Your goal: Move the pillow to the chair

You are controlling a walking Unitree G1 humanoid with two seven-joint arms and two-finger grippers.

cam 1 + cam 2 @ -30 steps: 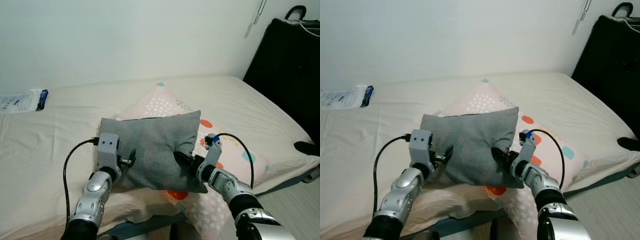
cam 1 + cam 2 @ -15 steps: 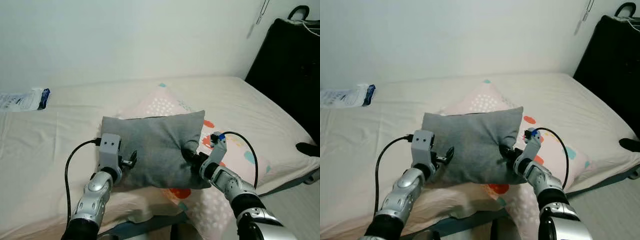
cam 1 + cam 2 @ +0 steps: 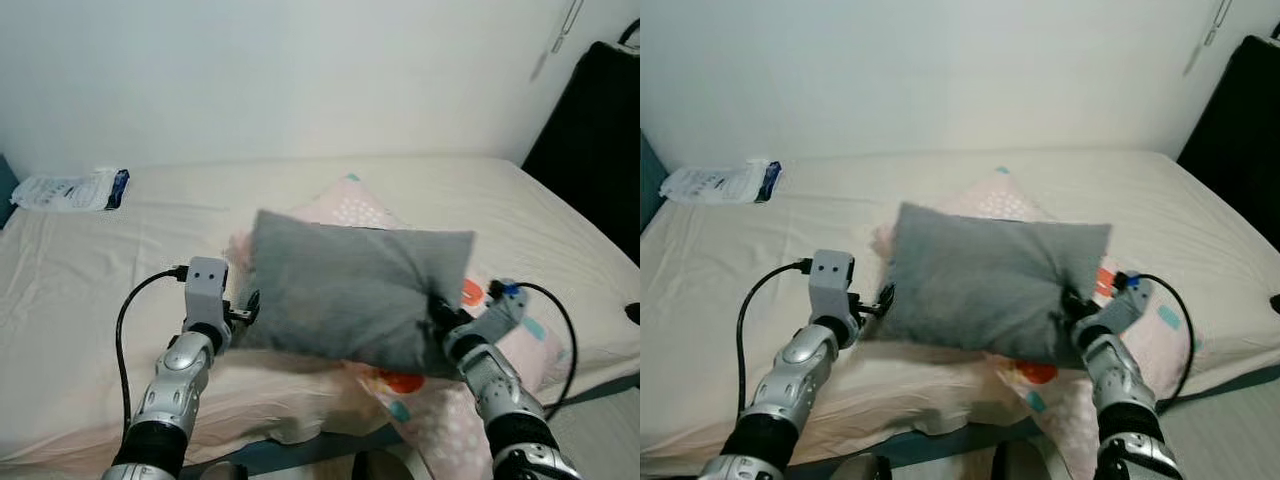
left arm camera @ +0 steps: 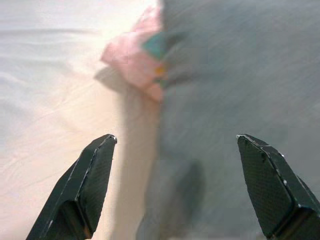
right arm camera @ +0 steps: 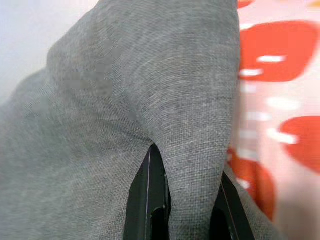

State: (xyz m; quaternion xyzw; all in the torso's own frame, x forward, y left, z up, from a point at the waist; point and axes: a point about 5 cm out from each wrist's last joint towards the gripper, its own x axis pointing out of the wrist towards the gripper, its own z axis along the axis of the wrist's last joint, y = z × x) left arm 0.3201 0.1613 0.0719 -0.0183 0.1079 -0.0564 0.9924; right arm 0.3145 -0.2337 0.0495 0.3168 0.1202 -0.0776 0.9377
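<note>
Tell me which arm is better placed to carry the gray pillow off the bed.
Right. Its end effector is pinched shut on the gray pillow; the left end effector is open beside the pillow's edge, gripping nothing.

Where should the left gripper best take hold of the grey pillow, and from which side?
Probably its free left edge, approached from the robot's left. The grey pillow hangs pinched by the right gripper, and the open left gripper already faces that soft edge.

A grey fabric pillow (image 3: 350, 292) sits mid-bed between the left gripper (image 3: 247, 310) and right gripper (image 3: 437, 312); a pink patterned pillow (image 3: 480, 340) lies beneath it on the cream-sheeted bed (image 3: 90, 270); a white plastic packet (image 3: 70, 190) lies far left.
</note>
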